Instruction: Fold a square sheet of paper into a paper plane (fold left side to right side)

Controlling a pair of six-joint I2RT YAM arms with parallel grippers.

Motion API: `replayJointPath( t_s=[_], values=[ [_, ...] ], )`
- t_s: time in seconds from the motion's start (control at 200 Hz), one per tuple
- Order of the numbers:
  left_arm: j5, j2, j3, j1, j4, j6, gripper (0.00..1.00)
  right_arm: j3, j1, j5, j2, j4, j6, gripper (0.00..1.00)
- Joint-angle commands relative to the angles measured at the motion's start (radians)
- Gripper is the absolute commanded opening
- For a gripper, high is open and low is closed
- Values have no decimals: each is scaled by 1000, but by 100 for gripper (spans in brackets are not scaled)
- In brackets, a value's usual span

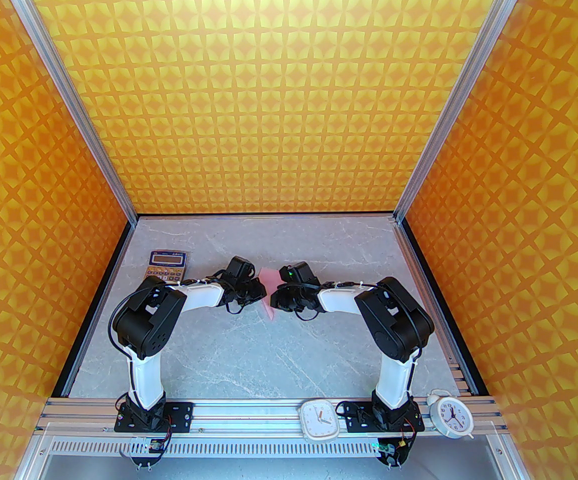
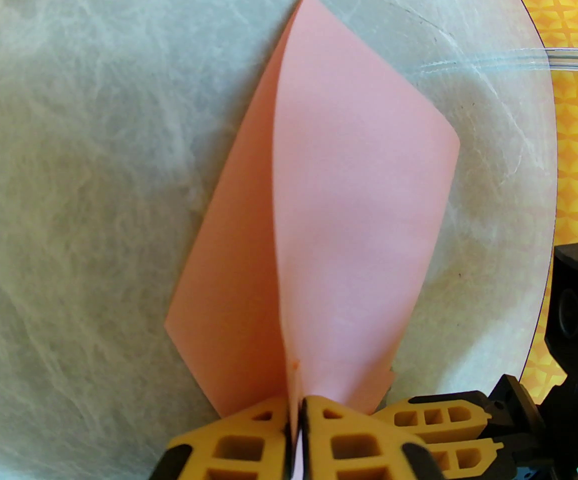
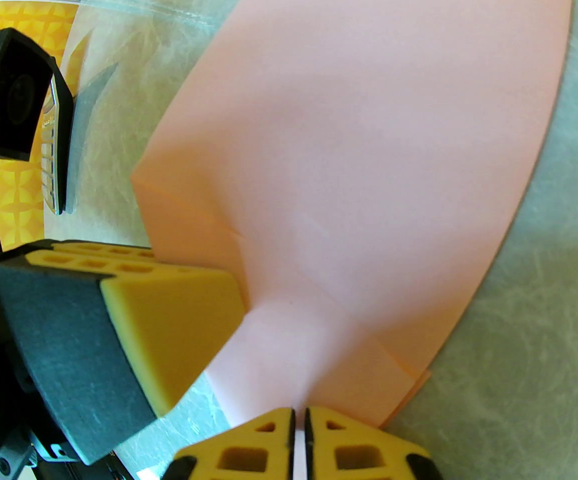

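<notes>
The square sheet of paper (image 1: 269, 279) is pale pink and bent over on itself, resting on the grey table between the two arms. In the left wrist view the sheet (image 2: 349, 208) shows two layers meeting at a far point, and my left gripper (image 2: 296, 418) is shut on its near corner. My right gripper (image 3: 299, 438) is shut on the sheet (image 3: 369, 143) at another edge, with a left fingertip (image 3: 169, 318) close beside it. From above, the left gripper (image 1: 263, 293) and right gripper (image 1: 274, 302) almost touch. The paper plane is not yet finished.
An orange-keyed calculator (image 1: 168, 264) lies at the back left of the table (image 1: 249, 358), behind the left arm. Two white clocks (image 1: 320, 420) (image 1: 449, 414) rest on the front rail by the right arm's base. Patterned orange walls close in three sides.
</notes>
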Motion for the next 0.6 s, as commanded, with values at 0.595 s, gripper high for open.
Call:
replayJointPath(
  t_s=[0.595],
  values=[
    [-25,7,94,-22,-143,18,0,-25,38,-28,-49,-19,-8,7]
  ],
)
